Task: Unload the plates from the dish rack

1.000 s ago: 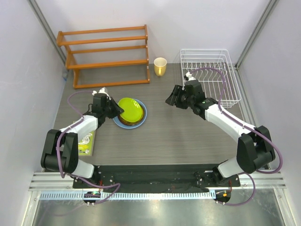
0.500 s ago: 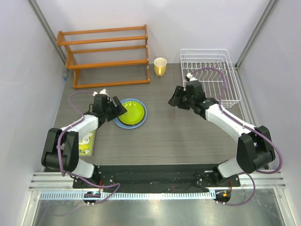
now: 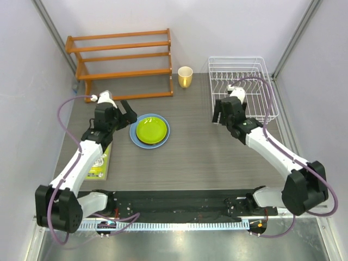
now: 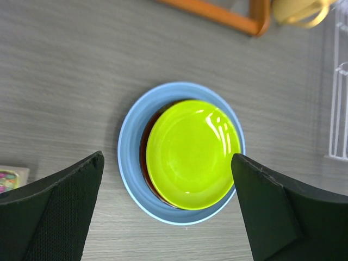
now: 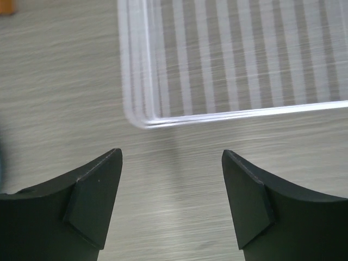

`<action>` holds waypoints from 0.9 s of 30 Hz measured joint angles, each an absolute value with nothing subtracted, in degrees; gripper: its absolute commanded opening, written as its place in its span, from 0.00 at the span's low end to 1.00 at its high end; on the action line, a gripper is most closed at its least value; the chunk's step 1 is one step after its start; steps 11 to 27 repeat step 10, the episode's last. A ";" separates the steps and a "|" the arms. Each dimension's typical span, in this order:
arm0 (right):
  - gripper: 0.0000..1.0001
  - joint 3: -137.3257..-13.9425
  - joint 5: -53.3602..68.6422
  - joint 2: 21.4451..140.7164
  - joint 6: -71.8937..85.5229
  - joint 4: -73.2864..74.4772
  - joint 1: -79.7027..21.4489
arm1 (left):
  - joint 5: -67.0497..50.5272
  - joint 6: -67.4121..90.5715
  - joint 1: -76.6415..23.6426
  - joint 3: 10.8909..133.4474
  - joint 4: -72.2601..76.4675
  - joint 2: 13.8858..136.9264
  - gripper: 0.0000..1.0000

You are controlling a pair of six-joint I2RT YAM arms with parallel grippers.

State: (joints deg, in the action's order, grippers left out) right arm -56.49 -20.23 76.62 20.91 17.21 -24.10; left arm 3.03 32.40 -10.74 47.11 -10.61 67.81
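So, up top the dish rack (image 3: pixel 239 70) looks empty and the plates (image 3: pixel 149 130) sit stacked on the table (image 3: pixel 201 157). Left wrist cam: my left gripper (image 4: pixel 167 157) spread over the lime green plate (image 4: pixel 190 155). Right wrist cam: right gripper (image 5: pixel 171 153) spread too, empty, by the rack's corner. Looks done.

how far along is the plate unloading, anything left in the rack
Done: the dish rack looks empty from above; on the table, the lime green plate tops a stack, a dark plate edge beneath, the light blue plate at the bottom. In hand: nothing; left gripper and right gripper are open and empty. Left: apparently nothing, though the stack hides its plate count.
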 measured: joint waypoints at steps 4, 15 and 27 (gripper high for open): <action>0.96 -54.81 -32.99 72.93 16.32 16.60 -23.49 | 5.43 30.44 -10.79 49.23 -11.46 63.00 1.00; 0.99 -50.37 -44.60 72.27 13.23 12.97 -21.37 | 9.91 25.69 -11.29 50.68 -11.42 57.60 0.99; 0.99 -50.37 -44.60 72.27 13.23 12.97 -21.37 | 9.91 25.69 -11.29 50.68 -11.42 57.60 0.99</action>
